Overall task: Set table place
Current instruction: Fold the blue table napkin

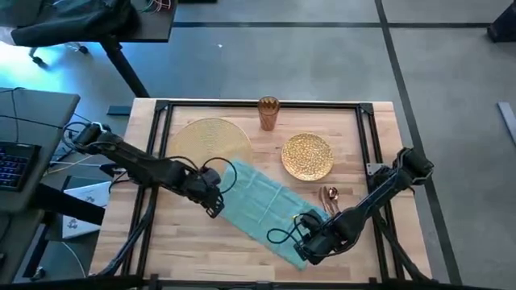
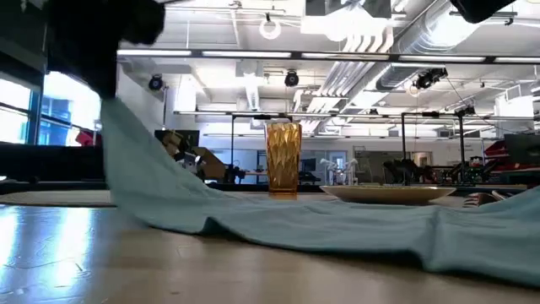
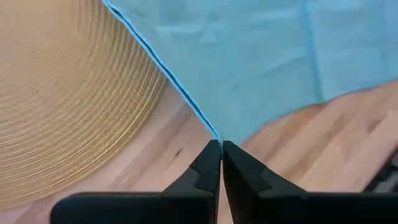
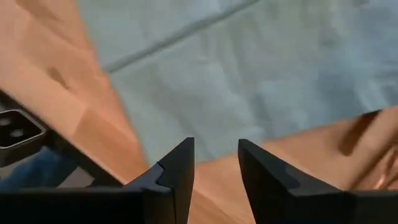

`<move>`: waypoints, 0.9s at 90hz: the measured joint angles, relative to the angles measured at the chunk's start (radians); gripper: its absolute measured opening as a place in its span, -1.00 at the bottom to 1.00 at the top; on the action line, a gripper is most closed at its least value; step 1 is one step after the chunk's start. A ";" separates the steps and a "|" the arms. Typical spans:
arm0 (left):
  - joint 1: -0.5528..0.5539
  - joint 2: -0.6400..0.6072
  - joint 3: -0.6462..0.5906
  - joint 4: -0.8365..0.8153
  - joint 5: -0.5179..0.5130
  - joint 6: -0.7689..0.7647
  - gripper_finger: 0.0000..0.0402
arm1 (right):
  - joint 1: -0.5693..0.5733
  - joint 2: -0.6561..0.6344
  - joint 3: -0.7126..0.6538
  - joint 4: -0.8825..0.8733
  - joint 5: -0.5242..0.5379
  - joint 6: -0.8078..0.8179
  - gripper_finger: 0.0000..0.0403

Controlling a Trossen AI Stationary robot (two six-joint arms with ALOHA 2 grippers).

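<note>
On the table (image 1: 185, 242), the teal napkin (image 1: 266, 205) lies unfolded as a long strip, its long axis running diagonally from beside the placemat (image 1: 211, 138) toward the near right edge. The left gripper (image 3: 221, 152), fingers clamped, pinches the napkin's near-left corner and lifts it off the wood. The right gripper (image 4: 216, 163) hovers with fingers parted over the napkin's opposite end, near the copper utensils, with the amber cup (image 1: 268, 113) beyond.
</note>
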 joint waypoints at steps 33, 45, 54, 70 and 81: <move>-0.161 -0.026 0.071 -0.041 -0.018 -0.127 -1.00 | -0.151 0.002 -0.272 0.269 -0.180 -0.162 -0.46; -0.240 -0.025 0.125 -0.055 -0.052 -0.182 -1.00 | -0.272 0.009 -0.318 0.388 -0.175 -0.277 -0.51; -0.288 -0.026 0.146 -0.050 -0.115 -0.243 -1.00 | -0.374 0.028 -0.312 0.433 -0.131 -0.397 -0.54; -0.340 -0.017 0.154 -0.034 -0.180 -0.322 -1.00 | -0.533 0.081 -0.207 0.527 0.016 -0.790 -0.55; -0.349 -0.003 0.154 -0.028 -0.207 -0.348 -1.00 | -0.601 0.089 -0.053 0.446 0.063 -1.027 -0.56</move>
